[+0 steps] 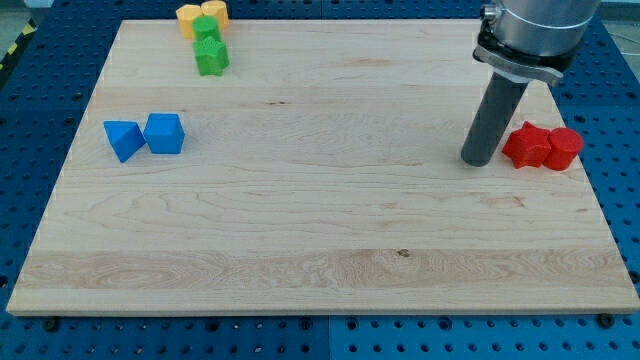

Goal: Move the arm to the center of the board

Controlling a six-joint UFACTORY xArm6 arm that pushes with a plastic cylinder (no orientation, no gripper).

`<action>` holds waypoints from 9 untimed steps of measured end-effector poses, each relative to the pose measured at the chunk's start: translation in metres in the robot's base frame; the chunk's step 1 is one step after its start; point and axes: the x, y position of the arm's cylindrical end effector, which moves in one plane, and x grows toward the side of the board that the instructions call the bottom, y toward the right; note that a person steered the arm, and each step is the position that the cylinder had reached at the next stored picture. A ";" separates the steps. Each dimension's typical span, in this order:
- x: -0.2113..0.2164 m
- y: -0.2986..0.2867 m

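**Rod tip parked at the right, centre of the board not yet reached**

No fingers on this arm, so nothing to report as wide, narrow or holding; only a straight dark rod ending in my tip [479,161]. Resting on the board [320,230] toward the view's right, just left of two red blocks [541,147], close beside the nearer one, with contact too fine to judge. Left red block chunky, right one a cylinder, the pair touching each other.

Further out: two blue blocks [146,135] side by side near the view's left edge, the left one wedge-like, the right one a cube. At the view's top left, green blocks [210,48] stacked in a short column, with yellow blocks [201,15] touching above them. Blue perforated bench [30,140] all around the board.

Target, judged from the task: the bare middle of the board, left of and slightly above the tip in view.

Risks: a start drifting rightward would nudge the red pair toward the board's edge; overshooting leftward would carry the tip toward the blue blocks. Straight path to centre looks free.

No brands, labels or legible writing visible.
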 end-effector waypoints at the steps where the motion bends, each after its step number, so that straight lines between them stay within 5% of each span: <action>1: 0.000 -0.011; 9: 0.000 -0.081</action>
